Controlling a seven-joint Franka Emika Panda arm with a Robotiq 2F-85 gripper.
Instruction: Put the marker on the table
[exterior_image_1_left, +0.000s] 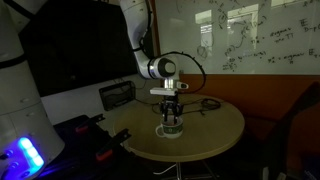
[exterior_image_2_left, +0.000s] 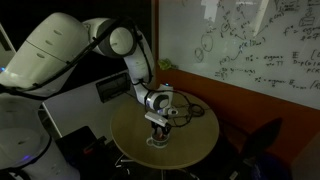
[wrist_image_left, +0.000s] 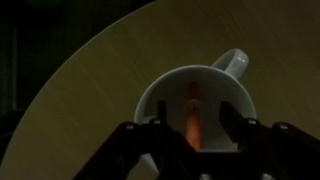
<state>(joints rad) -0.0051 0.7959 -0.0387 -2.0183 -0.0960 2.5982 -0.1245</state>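
In the wrist view, the marker is inside a white cup. It is seen as a thin red-orange stick near the middle of the cup's opening. The cup stands on the tan round tabletop, with its handle pointing to the upper right of this view.

The gripper comes in from the bottom edge of the wrist view. Its two dark fingers are spread apart, one on each side of the marker. There is a gap between the marker and each finger, so the gripper is released and grasps nothing. I cannot tell how deep the fingertips are in the cup.

In both exterior views, the gripper points straight down, directly above the cup. The cup stands near the middle of the tabletop. The marker is hard to make out in the first of these views, but a small red bit of it shows inside the cup in the second. Behind the tabletop there is a whiteboard with writing on it.
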